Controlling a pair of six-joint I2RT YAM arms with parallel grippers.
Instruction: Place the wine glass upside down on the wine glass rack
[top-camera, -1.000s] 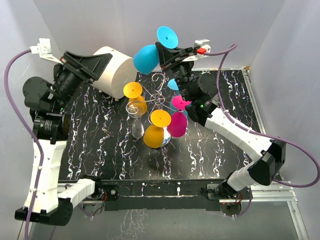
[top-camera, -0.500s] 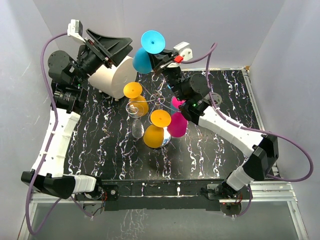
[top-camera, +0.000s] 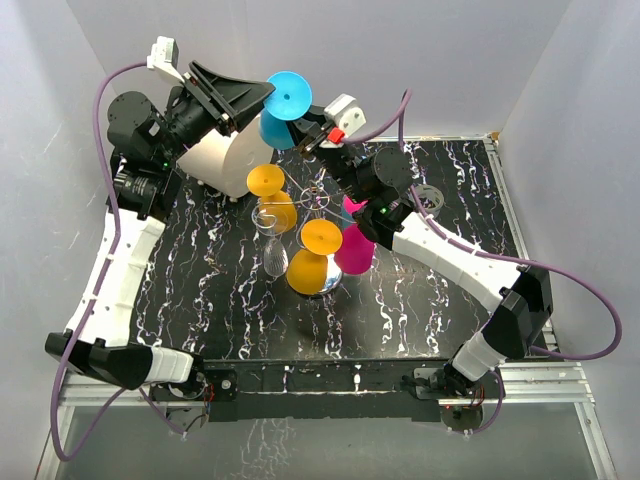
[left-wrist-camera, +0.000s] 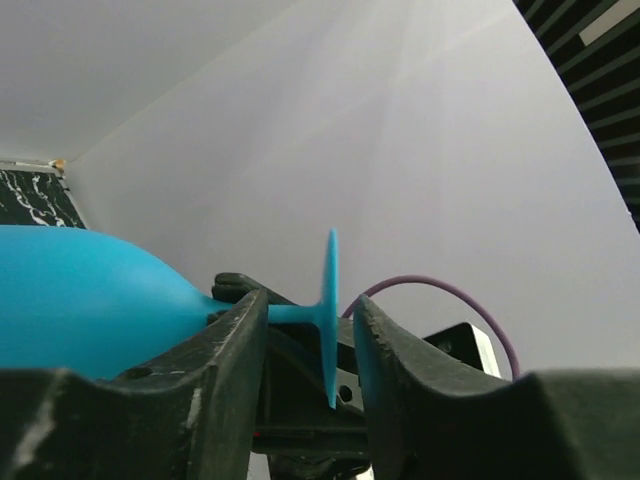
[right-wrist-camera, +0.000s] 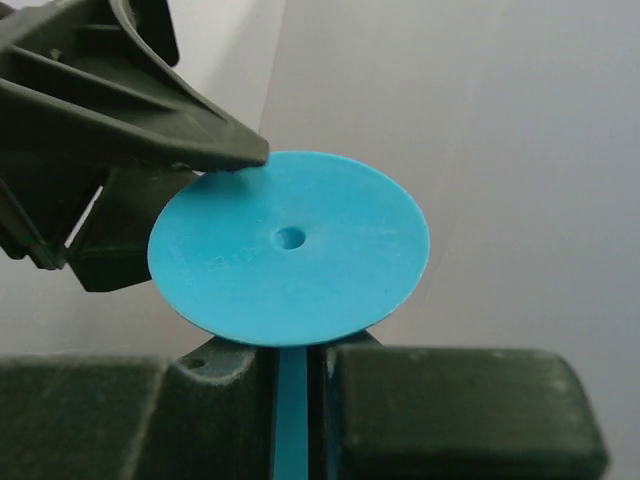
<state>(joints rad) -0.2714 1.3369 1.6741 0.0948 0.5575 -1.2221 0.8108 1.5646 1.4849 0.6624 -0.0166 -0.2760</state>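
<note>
Clamped on the thin blue stem, the right gripper (right-wrist-camera: 291, 372) is seen holding the wine glass (right-wrist-camera: 290, 245) in the air. The stem is pinched between its two dark fingers (right-wrist-camera: 215, 385), and the round blue foot is spread just past their tips, facing the wrist camera. The bowl is carried on the other side of those fingers, tilted sideways rather than upright.

From the opposite side the left gripper (left-wrist-camera: 310, 315) is brought against the same glass. Its jaws are set apart with the foot standing edge-on between them, and a gap is seen on each side of the disc. One of its fingertips (right-wrist-camera: 235, 150) is laid at the rim of the foot.

Below the right gripper, toward the arm bases, the wine glass rack (top-camera: 316, 196) is stood on the black marbled table (top-camera: 430, 300), apart from the blue glass. Orange glasses (top-camera: 320, 238), a magenta one (top-camera: 355, 250) and a clear one (top-camera: 276, 258) are gathered at it. A cream cylinder (top-camera: 222, 152) is lying under the left gripper.
</note>
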